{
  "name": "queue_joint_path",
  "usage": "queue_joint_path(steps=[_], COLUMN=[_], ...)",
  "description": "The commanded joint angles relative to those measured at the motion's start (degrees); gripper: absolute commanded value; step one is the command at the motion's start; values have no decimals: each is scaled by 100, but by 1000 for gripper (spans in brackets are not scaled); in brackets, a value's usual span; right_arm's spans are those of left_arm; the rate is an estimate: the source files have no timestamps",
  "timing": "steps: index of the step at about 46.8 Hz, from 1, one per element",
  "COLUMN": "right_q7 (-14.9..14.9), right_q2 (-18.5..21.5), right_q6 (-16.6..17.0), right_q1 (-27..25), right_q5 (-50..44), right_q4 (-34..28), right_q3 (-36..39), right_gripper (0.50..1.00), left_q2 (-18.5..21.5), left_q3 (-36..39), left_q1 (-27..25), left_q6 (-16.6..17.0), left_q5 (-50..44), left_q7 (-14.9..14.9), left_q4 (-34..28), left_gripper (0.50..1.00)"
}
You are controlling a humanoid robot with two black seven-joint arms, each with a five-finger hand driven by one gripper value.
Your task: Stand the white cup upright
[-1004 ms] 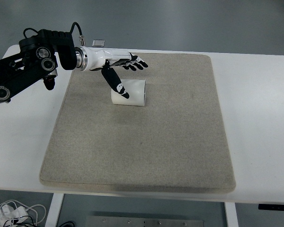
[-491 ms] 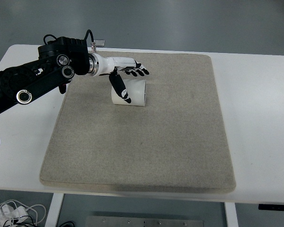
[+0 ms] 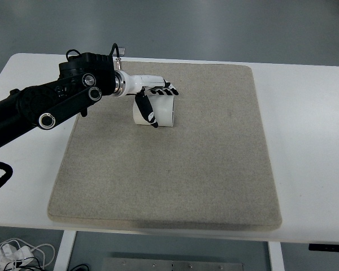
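Note:
A white cup (image 3: 160, 112) lies on its side on the grey mat (image 3: 175, 169), at the mat's far left part. My left hand (image 3: 155, 99) reaches in from the left over the cup. Its fingers (image 3: 168, 91) lie along the cup's far upper side and its thumb (image 3: 146, 110) hangs down across the cup's near left end. The hand wraps loosely around the cup; a firm grasp cannot be told. The cup rests on the mat. The right arm is out of view.
The grey mat covers most of the white table (image 3: 305, 141). A small grey object (image 3: 117, 51) sits at the table's far edge behind my left arm. The left arm (image 3: 51, 104) stretches across the table's left side.
My left arm has pushed further in and lowered. The hand has come down from above the cup onto it, fingers now curling over its top.

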Motion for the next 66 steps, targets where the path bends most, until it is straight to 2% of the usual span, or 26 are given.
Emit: queue_joint_path(steps=[1, 5, 11, 17, 21, 25, 32, 39, 50, 53, 56, 66], right_q7=[-1, -1, -1, -1, -1, -1, -1, -1, -1, -1, -1, -1], right_q2=[0, 0, 0, 0, 0, 0, 0, 0, 0, 0, 0, 0], right_q6=[0, 0, 0, 0, 0, 0, 0, 0, 0, 0, 0, 0], right_q1=[-2, -2, -2, -2, -2, -2, -2, -2, -2, -2, -2, -2], right_q5=[0, 0, 0, 0, 0, 0, 0, 0, 0, 0, 0, 0], right_q4=[0, 0, 0, 0, 0, 0, 0, 0, 0, 0, 0, 0], right_q3=[0, 0, 0, 0, 0, 0, 0, 0, 0, 0, 0, 0], right_gripper=[952, 952, 952, 952, 952, 952, 952, 952, 952, 952, 952, 952], left_q2=[-9, -9, -17, -9, -17, -9, -9, 0, 53, 53, 44, -9], left_q3=[53, 123, 167, 159, 97, 36, -491, -633, -799, -878, -905, -1300], left_q1=[1, 1, -7, -7, -25, -121, -218, -289, -201, -183, -122, 414], left_q6=[5, 5, 13, 48, 66, 66, 13, -13, -127, -206, -303, -681], left_q5=[47, 47, 169, 302, 275, 179, -312, -1533, -3467, -3784, -3943, -4268], left_q7=[-9, -18, -18, -9, -18, -18, -18, -36, -325, -536, -878, -1872], left_q4=[0, 9, 9, 9, 18, 61, 272, 474, 694, 817, 966, 1274], left_gripper=[954, 928, 817, 737, 619, 557, 551, 548, 548, 548, 546, 538])
